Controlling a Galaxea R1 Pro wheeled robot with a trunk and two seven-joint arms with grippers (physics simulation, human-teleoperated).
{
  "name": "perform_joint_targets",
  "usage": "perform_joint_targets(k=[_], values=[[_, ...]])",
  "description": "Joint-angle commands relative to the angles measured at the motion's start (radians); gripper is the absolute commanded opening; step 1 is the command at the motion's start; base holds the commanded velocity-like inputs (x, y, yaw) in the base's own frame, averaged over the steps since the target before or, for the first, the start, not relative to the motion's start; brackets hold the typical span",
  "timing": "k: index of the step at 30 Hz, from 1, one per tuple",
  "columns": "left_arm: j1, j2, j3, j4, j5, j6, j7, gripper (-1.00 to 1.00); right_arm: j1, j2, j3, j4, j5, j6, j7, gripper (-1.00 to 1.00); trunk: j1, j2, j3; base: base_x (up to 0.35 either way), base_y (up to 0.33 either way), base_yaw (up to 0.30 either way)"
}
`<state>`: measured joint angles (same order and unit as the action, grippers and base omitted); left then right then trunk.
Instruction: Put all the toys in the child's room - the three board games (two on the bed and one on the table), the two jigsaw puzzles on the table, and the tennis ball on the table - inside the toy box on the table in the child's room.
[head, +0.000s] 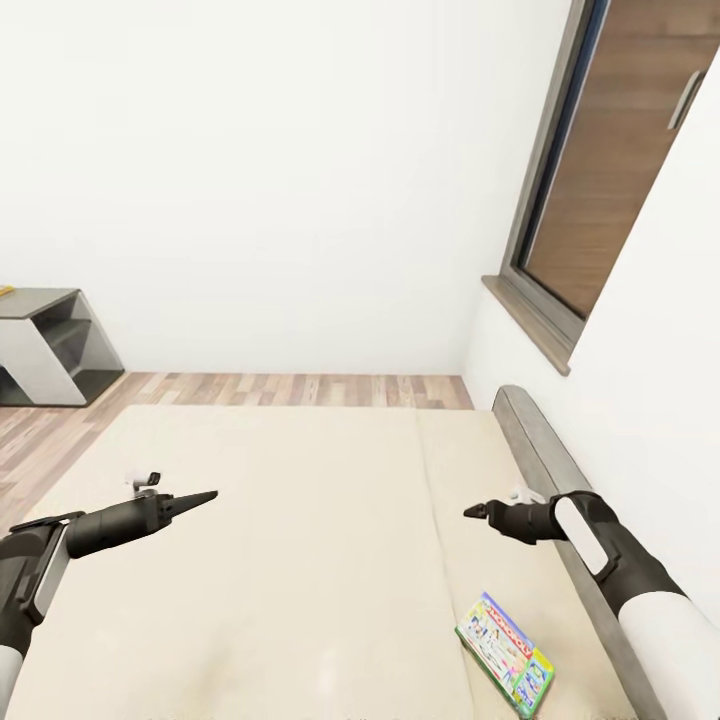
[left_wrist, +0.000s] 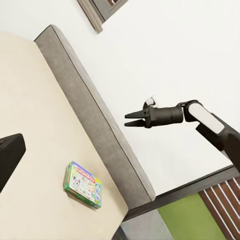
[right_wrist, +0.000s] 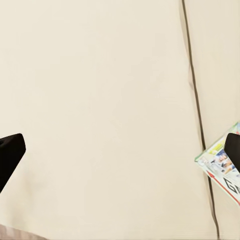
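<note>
The robot stood at the bed, a big flat cream mattress with a thin seam line running down it. Both arms reached out over the bed, one on each side, well apart from each other.

One board game lay flat on the bed, near the robot's right side and close to the grey headboard. It was a thin box with green, blue and white colours and small pictures on it. It lay past the seam, on the narrow strip of mattress next to the headboard. Nothing was touching it.

The left gripper hung in the air above the left part of the bed. Its fingers were wide open, with nothing between them.

The right gripper hung above the right part of the bed, up over the game box and not touching it. In the left wrist view the right gripper showed its two fingers apart by a narrow gap, and it held nothing. In the right wrist view, a corner of the game box peeked in beside one dark fingertip.

Behind the bed there was a wood plank floor, a white wall, a grey shelf at the far left and a window with a brown view at the right.
</note>
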<state>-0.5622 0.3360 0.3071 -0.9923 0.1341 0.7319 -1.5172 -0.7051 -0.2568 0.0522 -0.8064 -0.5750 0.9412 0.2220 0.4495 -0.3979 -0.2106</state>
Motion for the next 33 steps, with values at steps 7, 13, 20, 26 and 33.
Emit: perform_joint_targets(k=[7,13,20,26,33], values=[[0.0,-0.001,-0.002,-0.001,0.001,0.01,-0.007,1.0,-0.01,-0.001,0.003,0.062,0.012,-0.009,0.008,1.0,0.001,-0.002,-0.014,0.0,0.0,0.0],[0.002,-0.017,-0.003,-0.003,0.001,0.01,-0.037,1.0,-0.015,-0.002,0.003,0.12,0.013,-0.085,0.009,1.0,0.001,-0.002,-0.023,0.0,0.0,0.0],[0.002,-0.027,-0.003,-0.003,0.001,0.01,-0.054,1.0,-0.032,-0.003,0.004,0.163,0.02,-0.123,0.009,1.0,0.001,-0.002,-0.035,0.0,0.0,0.0],[0.002,-0.031,-0.003,-0.003,0.001,0.01,-0.054,1.0,-0.041,-0.003,0.003,0.202,0.069,-0.164,0.01,1.0,0.001,-0.002,-0.045,0.0,0.0,0.0],[0.002,-0.031,-0.034,-0.003,0.001,0.01,-0.054,1.0,-0.046,-0.003,0.003,0.226,0.103,-0.204,0.012,1.0,0.001,-0.002,-0.056,0.0,0.0,0.0]])
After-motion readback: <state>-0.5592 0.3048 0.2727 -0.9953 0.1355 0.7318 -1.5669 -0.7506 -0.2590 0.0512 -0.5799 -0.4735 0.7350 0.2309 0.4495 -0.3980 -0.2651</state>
